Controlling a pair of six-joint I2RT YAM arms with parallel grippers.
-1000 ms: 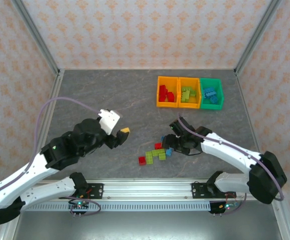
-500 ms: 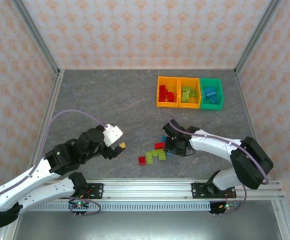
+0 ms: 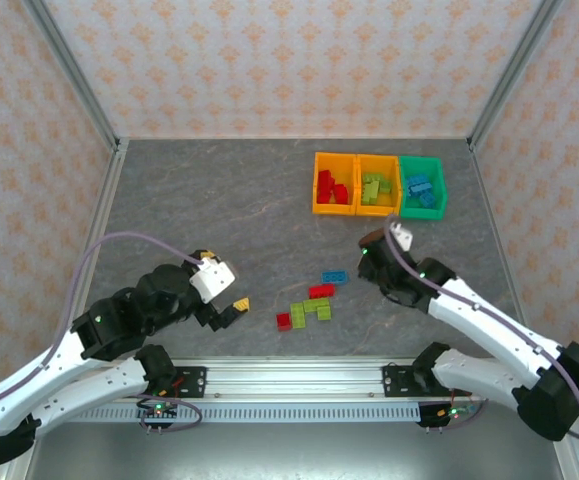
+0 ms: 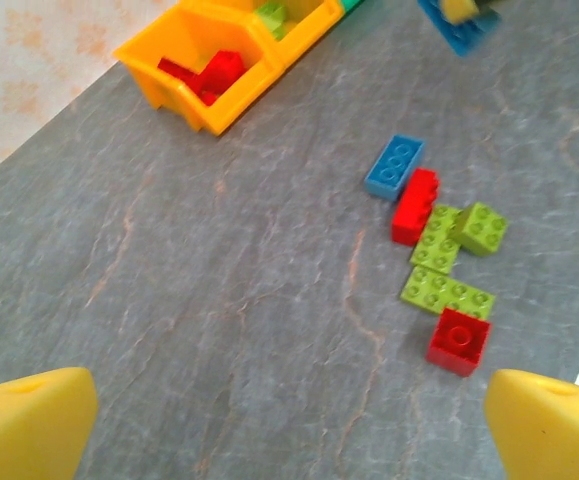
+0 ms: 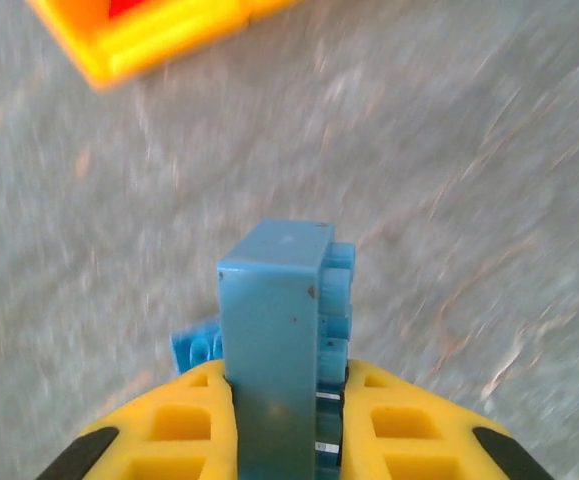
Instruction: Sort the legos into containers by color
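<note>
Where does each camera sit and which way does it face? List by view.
Top external: above and behind the bases, looking down on the table; arms, left gripper, right gripper.
Left wrist: on left arm, facing loose legos and orange bin; yellow fingertips at bottom corners.
Right wrist: on right arm, looking past fingers shut on a blue lego.
Shared by top and left wrist: those legos, bin.

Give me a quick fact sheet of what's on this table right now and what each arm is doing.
Bins: left orange bin holds red bricks; middle orange bin holds green; green bin holds blue
Loose bricks: one blue, two red, a few green, bunched on the table
Left gripper: open, empty
Right gripper: shut on a blue brick, held above the table
</note>
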